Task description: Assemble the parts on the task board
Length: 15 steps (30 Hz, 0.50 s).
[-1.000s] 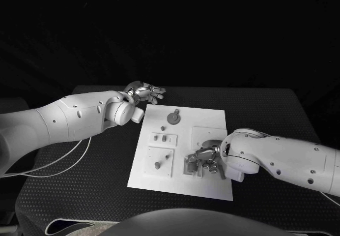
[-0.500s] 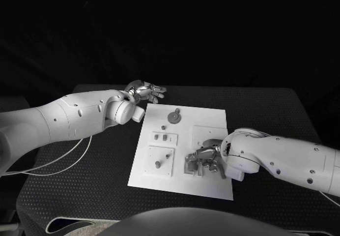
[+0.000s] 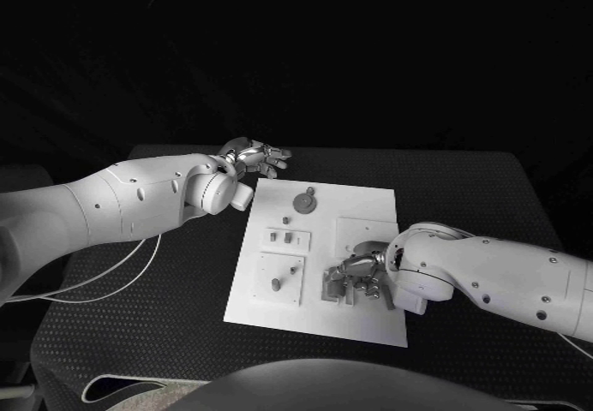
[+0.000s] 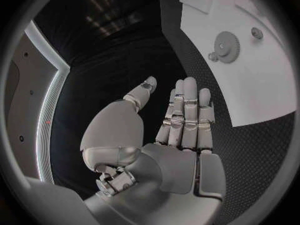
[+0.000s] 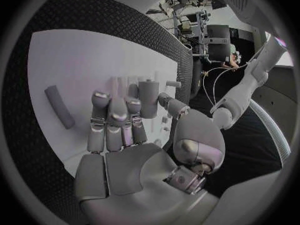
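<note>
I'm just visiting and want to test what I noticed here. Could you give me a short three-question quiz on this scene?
1. True or false: the left hand is holding a part.
2. Which hand is over the task board? A) left B) right C) both
3. Fill in: the round toothed part near the board's far edge is a ____.

Key: 1. False; it is open, off the board over the table. 2. B, the right hand. 3. Gear.

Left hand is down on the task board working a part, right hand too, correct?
Only half right. The left hand is off the task board, open over the black table beyond its far corner, as the head view shows. The right hand is on the board.
</note>
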Motion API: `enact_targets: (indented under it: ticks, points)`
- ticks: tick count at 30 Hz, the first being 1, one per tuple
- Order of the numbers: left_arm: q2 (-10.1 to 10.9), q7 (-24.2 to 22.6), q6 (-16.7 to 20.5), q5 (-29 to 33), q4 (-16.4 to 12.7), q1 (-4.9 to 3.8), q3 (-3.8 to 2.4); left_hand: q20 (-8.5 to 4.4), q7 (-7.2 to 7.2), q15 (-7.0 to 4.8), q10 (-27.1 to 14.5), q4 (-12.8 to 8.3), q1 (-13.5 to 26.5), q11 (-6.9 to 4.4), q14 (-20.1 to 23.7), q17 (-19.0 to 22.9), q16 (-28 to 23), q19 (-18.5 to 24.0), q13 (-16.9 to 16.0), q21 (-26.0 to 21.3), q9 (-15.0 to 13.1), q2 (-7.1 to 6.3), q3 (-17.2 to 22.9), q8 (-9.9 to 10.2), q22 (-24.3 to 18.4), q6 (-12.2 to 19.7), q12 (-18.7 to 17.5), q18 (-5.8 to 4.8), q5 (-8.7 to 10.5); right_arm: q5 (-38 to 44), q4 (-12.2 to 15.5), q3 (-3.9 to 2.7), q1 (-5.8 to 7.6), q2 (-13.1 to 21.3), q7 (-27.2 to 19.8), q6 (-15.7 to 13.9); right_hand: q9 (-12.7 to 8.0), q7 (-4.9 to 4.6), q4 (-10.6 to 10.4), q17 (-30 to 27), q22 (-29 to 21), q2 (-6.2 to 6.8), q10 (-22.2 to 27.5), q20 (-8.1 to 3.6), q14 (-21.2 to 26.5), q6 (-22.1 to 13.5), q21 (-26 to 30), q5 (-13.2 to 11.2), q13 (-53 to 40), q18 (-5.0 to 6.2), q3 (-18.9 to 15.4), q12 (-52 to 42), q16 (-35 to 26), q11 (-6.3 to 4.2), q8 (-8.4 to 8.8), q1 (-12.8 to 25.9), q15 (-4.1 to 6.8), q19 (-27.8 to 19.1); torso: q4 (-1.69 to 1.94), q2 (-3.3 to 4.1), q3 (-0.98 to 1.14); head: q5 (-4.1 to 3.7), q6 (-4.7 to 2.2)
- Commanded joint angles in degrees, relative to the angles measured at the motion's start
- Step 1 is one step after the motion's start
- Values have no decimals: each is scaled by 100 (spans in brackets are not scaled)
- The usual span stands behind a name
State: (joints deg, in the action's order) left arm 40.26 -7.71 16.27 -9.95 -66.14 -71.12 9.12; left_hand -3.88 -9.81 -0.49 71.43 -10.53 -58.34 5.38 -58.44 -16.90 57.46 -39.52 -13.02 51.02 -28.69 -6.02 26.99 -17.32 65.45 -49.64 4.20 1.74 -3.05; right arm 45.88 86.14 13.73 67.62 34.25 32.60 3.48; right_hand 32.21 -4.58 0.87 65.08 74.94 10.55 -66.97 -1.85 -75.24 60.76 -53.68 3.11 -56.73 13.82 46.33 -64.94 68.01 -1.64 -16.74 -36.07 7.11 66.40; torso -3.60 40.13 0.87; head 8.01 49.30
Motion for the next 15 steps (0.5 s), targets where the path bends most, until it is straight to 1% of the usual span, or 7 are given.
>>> enact_targets:
  ticks: [1,15]
  points:
    - [-5,-32,-65,-9,-18,-6,-3,-205,16,16,-16,31,32,11,2,-9,-18,40,-7,-27,9,10,-4,-28,10,39,3,-11,-1,29,12,48,-74,-20,42,247,-11,-4,-17,8,76,-8,7,-17,4,-33,-38,-33,-7,118,-13,29,-34,-11,20,59,45,-14,4,2,-1,0,7]
    - [2,-31,-63,-16,-11,-6,-3,-205,16,16,-17,31,28,12,2,-13,-19,40,-8,-28,11,9,-2,-30,13,40,3,-11,-1,41,75,48,-94,-17,25,319,-11,-6,1,9,76,7,14,-18,6,-39,-40,-32,-13,118,-22,33,-35,-9,23,64,44,-22,3,-1,-3,18,26]
